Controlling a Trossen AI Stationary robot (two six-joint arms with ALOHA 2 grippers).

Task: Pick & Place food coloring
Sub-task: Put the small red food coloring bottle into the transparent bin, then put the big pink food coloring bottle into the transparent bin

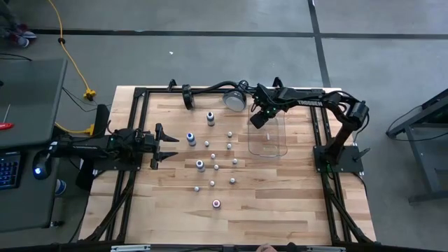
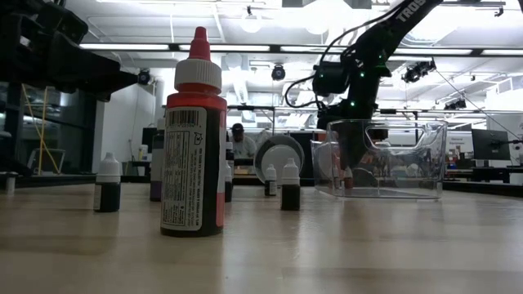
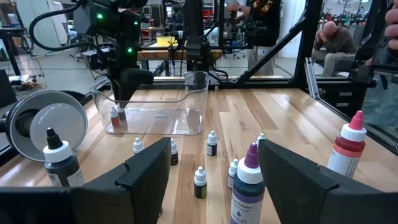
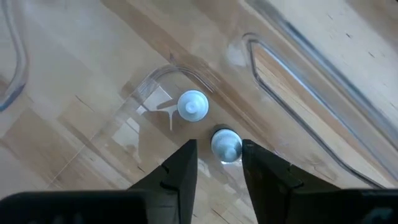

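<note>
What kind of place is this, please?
Probably a robotics lab or workshop. The wooden table sits in a black frame carrying two robot arms, more framed benches stand behind in the left wrist view, and a person sits at one.

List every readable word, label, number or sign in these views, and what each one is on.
"TROSSEN": white letters on the right arm in the high view; only "TROS" shows in the low view.
Red food coloring bottle: barcode and fine print on its label, too small to read.
Nothing else is legible.
</note>
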